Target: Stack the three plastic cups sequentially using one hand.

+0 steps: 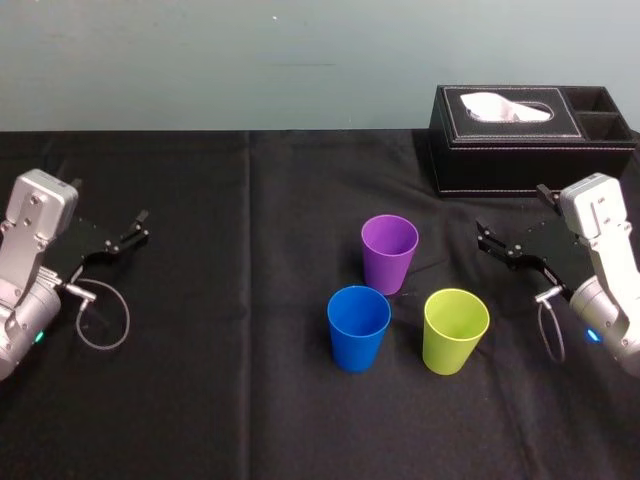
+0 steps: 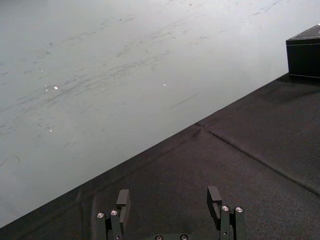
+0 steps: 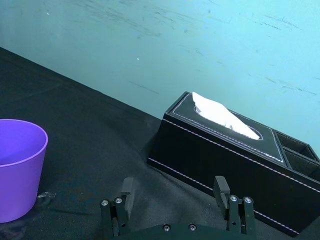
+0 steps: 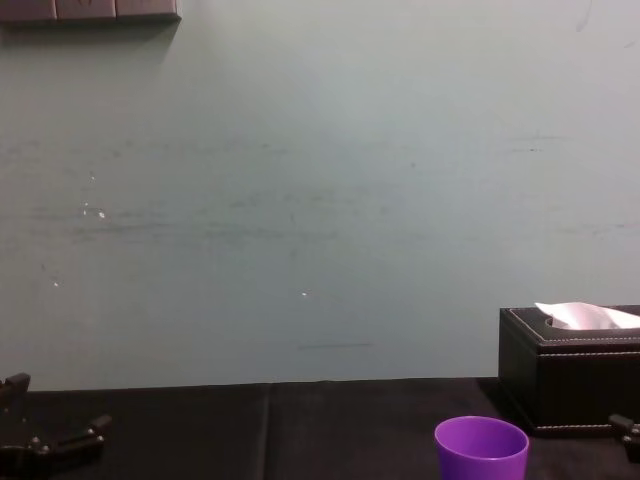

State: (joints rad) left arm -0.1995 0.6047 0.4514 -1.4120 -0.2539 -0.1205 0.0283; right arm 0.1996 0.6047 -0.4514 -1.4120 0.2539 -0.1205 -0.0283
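Three plastic cups stand upright and apart on the black tablecloth in the head view: a purple cup (image 1: 389, 252) at the back, a blue cup (image 1: 358, 327) front left of it, and a yellow-green cup (image 1: 454, 330) front right. The purple cup (image 3: 18, 168) also shows in the right wrist view, and its rim (image 4: 481, 450) in the chest view. My right gripper (image 1: 495, 241) hovers open to the right of the purple cup, holding nothing; its fingers (image 3: 125, 192) stand wide apart. My left gripper (image 1: 136, 228) is parked open at the far left, empty (image 2: 169, 197).
A black tissue box (image 1: 520, 140) with a white tissue stands at the back right, just behind my right gripper; it also appears close by (image 3: 225, 165). A cable loop (image 1: 103, 318) hangs by the left wrist. The wall rises behind the table's far edge.
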